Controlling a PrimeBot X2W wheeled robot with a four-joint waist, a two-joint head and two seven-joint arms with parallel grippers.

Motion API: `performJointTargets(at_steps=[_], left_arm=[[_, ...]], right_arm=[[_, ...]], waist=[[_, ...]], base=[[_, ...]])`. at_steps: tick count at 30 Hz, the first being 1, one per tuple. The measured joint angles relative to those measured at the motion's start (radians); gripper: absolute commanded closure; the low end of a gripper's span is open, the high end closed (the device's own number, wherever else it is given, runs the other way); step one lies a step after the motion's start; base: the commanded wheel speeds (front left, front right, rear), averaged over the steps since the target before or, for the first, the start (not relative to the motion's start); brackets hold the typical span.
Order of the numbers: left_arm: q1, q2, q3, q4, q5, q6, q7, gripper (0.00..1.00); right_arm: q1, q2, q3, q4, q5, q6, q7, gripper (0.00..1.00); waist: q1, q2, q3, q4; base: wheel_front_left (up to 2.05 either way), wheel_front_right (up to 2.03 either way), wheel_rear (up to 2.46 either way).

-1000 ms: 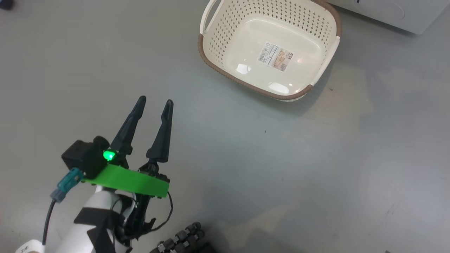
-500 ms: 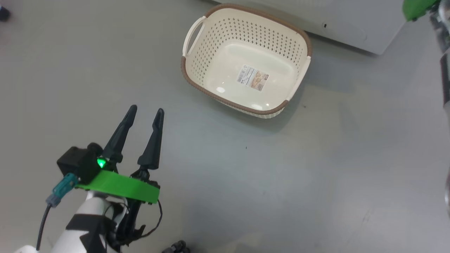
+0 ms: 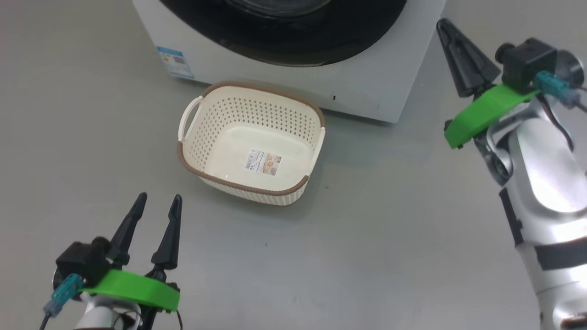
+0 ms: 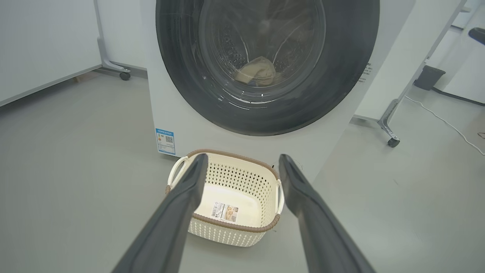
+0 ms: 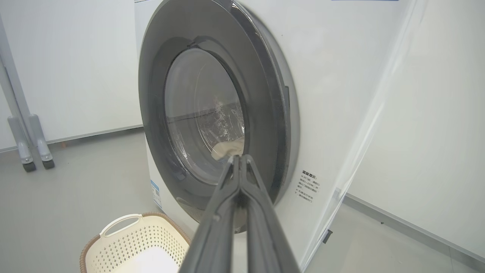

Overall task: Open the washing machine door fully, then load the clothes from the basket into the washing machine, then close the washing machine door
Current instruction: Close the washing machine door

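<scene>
On the head camera, the basket (image 3: 257, 112) sits on the floor just in front of the washing machine (image 3: 380, 87). My left gripper (image 3: 159, 198) hangs at lower left, fingers spread and empty. My right gripper (image 3: 444, 25) is up by the machine's corner, fingers pressed together on nothing.

The left wrist camera shows the door (image 4: 352, 68) shut, with the clothes (image 4: 257, 72) inside behind the glass.

On the right wrist camera, the closed fingertips point at the door's rim.
</scene>
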Motion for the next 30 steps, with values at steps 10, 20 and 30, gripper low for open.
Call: performJointTargets(at_steps=[10,20,30], left_arm=[[0.077,0.007,0.041,0.000,0.020,0.000,0.000,0.00],[0.142,0.004,0.061,0.015,0.031,0.000,0.000,0.00],[0.181,-0.004,0.099,0.001,0.052,0.000,0.000,0.00]], right_arm=[[0.244,0.007,-0.021,-0.202,0.038,0.000,0.000,1.00],[0.433,0.046,-0.090,-0.305,0.049,0.000,0.000,1.00],[0.617,0.070,-0.173,-0.385,0.055,0.000,0.000,1.00]], waist=[[0.0000,0.0000,-0.119,-0.129],[0.0000,0.0000,-0.198,-0.202],[0.0001,0.0000,-0.232,-0.245]], base=[[0.00,0.00,0.00],[0.00,0.00,0.00],[0.00,0.00,0.00]])
